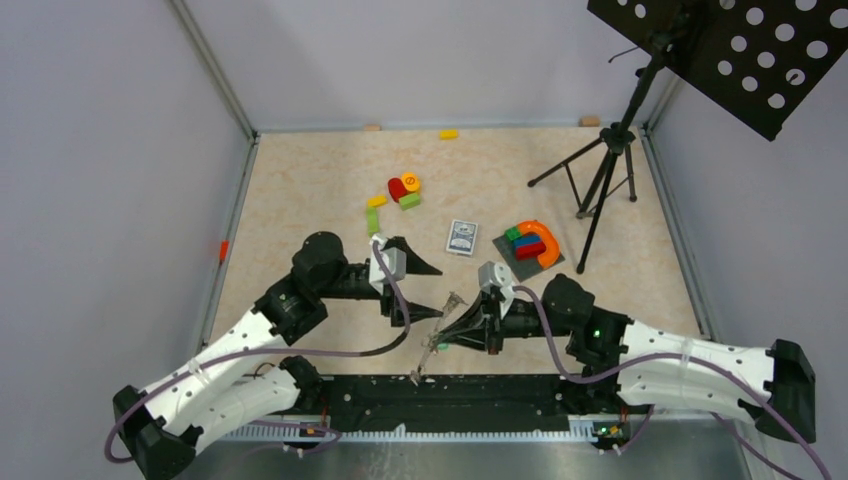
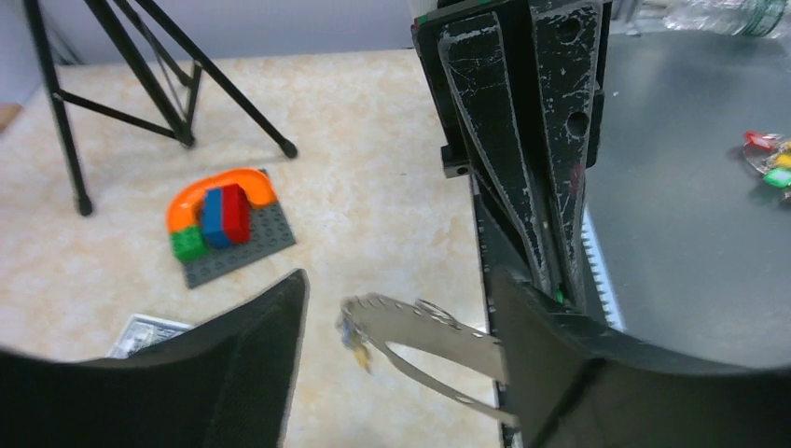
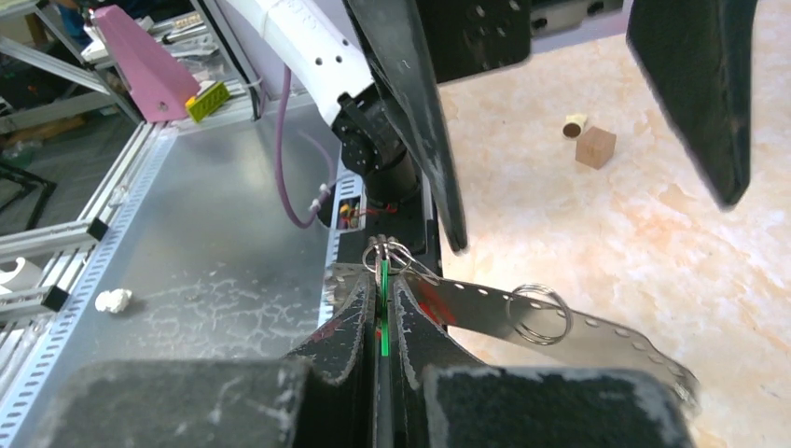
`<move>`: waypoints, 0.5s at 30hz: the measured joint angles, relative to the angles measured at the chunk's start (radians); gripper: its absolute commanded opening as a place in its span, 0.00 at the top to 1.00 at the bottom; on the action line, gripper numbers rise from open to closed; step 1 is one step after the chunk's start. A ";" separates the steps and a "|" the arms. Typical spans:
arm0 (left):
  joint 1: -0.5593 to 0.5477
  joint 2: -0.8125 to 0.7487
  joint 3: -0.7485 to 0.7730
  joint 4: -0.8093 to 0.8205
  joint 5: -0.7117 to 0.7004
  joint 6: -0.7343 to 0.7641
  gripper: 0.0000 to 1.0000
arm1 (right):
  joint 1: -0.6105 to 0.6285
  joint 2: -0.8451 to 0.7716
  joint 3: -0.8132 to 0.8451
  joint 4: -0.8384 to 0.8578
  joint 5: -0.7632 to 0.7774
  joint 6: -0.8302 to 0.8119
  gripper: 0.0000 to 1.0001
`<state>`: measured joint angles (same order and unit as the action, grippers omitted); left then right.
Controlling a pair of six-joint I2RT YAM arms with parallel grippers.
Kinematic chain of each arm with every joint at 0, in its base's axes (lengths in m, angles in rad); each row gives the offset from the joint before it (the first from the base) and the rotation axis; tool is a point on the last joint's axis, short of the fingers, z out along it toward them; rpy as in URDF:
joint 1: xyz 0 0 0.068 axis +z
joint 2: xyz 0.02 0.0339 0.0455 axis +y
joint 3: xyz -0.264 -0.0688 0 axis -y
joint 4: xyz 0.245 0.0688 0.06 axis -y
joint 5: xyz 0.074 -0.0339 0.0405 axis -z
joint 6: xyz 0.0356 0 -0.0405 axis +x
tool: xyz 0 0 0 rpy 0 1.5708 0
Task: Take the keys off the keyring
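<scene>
1. right wrist view: the keyring [image 3: 597,331] shows as a flat grey metal band with small holes along it. it runs out from the right gripper [image 3: 382,285] over the tabletop [image 1: 300,200], held off the surface.
2. a small split ring [image 3: 539,313] hangs on the band just past the gripper pads.
3. the right gripper is pinched tight on the keyring, with a thin green sliver showing between its pads.
4. from the left wrist the band reads as a narrow loop, and a few keys [image 2: 354,338] dangle at its free end, too blurred for me to count.
5. the left gripper [image 1: 438,291] stands wide, one finger on each side of that free end and gripping nothing. i cannot tell whether the band brushes the finger nearest the arm bases.
6. a little heap of red, yellow and green tags [image 2: 767,161] lies well apart on the grey metal plate [image 2: 672,233] by the arm bases.
7. farther back on the tabletop sits a playing-card box [image 1: 461,237]. to its right is a grey baseplate [image 1: 510,262] carrying an orange arch [image 1: 545,240] and coloured bricks.
8. loose blocks [image 1: 400,190] lie behind the left arm, and a black tripod [image 1: 605,170] stands at the right rear.
</scene>
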<state>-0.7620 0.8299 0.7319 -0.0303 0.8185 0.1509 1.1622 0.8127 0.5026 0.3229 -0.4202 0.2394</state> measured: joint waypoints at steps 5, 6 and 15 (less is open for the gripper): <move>0.000 -0.059 -0.002 0.015 -0.078 -0.053 0.01 | 0.000 -0.063 0.000 -0.112 0.014 -0.011 1.00; 0.000 -0.075 -0.004 0.020 -0.109 -0.070 0.01 | 0.000 -0.080 0.000 -0.138 0.027 -0.010 1.00; 0.000 -0.153 -0.018 0.030 -0.423 -0.243 0.01 | 0.000 -0.109 0.028 -0.344 0.302 0.093 1.00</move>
<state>-0.7620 0.6765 0.7136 -0.0006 0.3954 -0.0917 1.1622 0.7036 0.5304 -0.0216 -0.1184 0.3325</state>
